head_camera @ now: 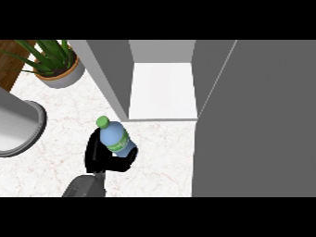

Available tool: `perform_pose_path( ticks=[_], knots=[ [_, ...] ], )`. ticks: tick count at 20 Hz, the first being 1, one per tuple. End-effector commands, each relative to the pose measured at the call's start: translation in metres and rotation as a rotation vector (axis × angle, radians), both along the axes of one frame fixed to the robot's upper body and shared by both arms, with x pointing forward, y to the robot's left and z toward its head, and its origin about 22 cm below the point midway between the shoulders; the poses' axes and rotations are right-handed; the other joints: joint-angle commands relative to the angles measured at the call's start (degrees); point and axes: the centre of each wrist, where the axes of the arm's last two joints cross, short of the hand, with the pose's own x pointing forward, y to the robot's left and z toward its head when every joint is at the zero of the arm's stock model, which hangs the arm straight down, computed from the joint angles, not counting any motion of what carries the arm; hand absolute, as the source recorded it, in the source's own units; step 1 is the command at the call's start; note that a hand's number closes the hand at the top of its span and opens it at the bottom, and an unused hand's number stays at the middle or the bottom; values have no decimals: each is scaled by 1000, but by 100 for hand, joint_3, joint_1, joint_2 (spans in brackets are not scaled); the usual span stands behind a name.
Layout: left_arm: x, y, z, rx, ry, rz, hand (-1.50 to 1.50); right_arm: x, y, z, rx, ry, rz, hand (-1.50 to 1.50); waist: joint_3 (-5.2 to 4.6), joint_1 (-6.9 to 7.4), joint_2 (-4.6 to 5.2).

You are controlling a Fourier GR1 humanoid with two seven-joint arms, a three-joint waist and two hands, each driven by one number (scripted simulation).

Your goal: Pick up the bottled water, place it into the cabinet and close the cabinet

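One black hand, the robot's left, curls its fingers round a blue water bottle with a green cap, holding it tilted above the middle of the white marble counter, just before the open cabinet. The cabinet door stands swung out at the right. A potted plant sits near the counter's back left corner, with a large grey cylinder at the left edge.
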Motion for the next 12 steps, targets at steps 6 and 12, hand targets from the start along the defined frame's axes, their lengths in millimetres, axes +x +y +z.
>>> perform_pose_path(
  ticks=[6,12],
  knots=[
    [39,-58,62,167,-87,-5,150,0,-5,24,39,-48,7,-150,0,-61,8],
    [79,-79,108,180,-76,-23,150,5,-19,3,29,-53,-40,-150,3,-38,18]
  ],
)
